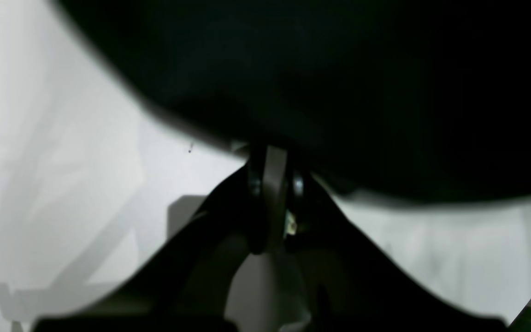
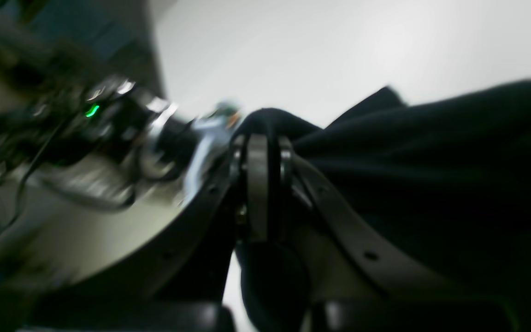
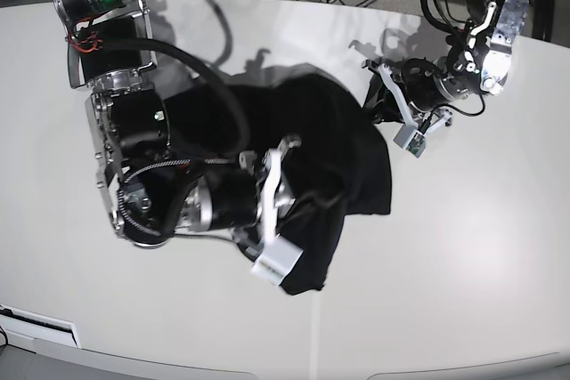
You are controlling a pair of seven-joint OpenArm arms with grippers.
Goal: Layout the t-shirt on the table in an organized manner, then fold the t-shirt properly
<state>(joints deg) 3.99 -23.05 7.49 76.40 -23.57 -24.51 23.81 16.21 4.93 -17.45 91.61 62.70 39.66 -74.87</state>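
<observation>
i see both grippers pinching the black t-shirt (image 3: pixel 338 144): left gripper (image 1: pixel 272 154) seemingly at its edge, right gripper (image 2: pixel 261 143) on a bunched fold, over the white table (image 3: pixel 481 246).

- You have the t-shirt (image 3: pixel 343 144) bunched on the table (image 3: pixel 481 291), near its middle.
- Your right gripper (image 3: pixel 307 193) sits near the shirt's middle in the base view.
- Your left gripper (image 3: pixel 374 100) sits at its far right edge.
</observation>
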